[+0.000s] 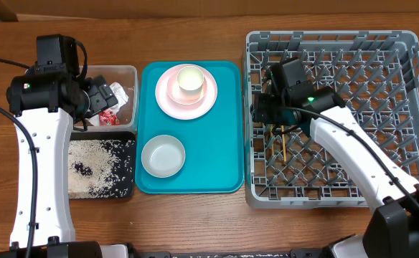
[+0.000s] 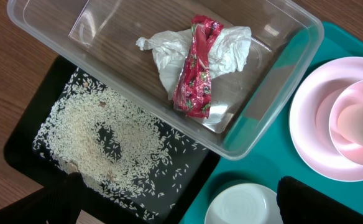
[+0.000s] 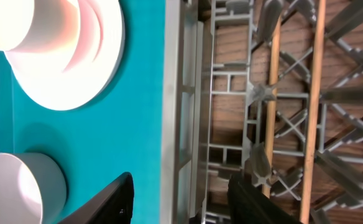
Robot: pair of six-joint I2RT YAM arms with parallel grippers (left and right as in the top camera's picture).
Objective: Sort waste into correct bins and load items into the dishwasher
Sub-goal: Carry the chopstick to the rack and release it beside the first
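The clear tub [image 1: 127, 72] holds the crumpled white napkin [image 2: 225, 53] and the red-and-white wrapper [image 2: 197, 68]. The black tray [image 1: 127, 188] holds the loose rice [image 2: 94, 137]. My left gripper [image 1: 98, 104] hovers above the tub, open and empty [image 2: 181, 208]. On the teal tray [image 1: 224, 143] are a stack of pale plate [image 1: 206, 107], pink dish and white cup [image 1: 191, 77], and the white bowl [image 1: 163, 155]. The chopsticks [image 3: 272, 93] lie on the floor of the grey dish rack [image 1: 339, 201]. My right gripper [image 1: 261, 107] is open and empty above the rack's left wall [image 3: 181, 202].
The teal tray [image 3: 132, 112] lies between the bins and the rack, close to both. The rack's upright pegs [image 3: 256, 93] stand beside the chopsticks. The bowl [image 3: 20, 186] and the plate stack [image 3: 101, 56] show in the right wrist view. Bare wooden table lies at the front.
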